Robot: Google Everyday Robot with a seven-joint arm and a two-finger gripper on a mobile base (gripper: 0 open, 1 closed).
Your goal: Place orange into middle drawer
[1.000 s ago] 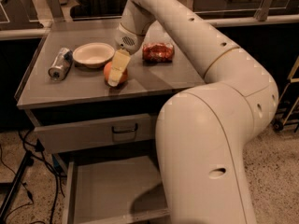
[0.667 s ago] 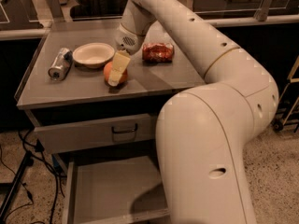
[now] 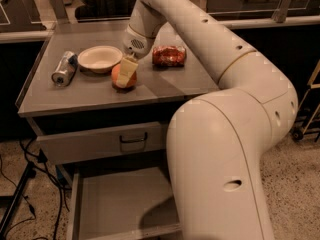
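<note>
We note the gripper down on the orange on the desk, beside the white bowl. Can at left, snack bag at right. Middle drawer pulled out below.

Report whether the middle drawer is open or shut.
Open: middle drawer pulled out, its floor showing. Pincer sits at the orange on the countertop.

No readable text or labels anywhere
</note>
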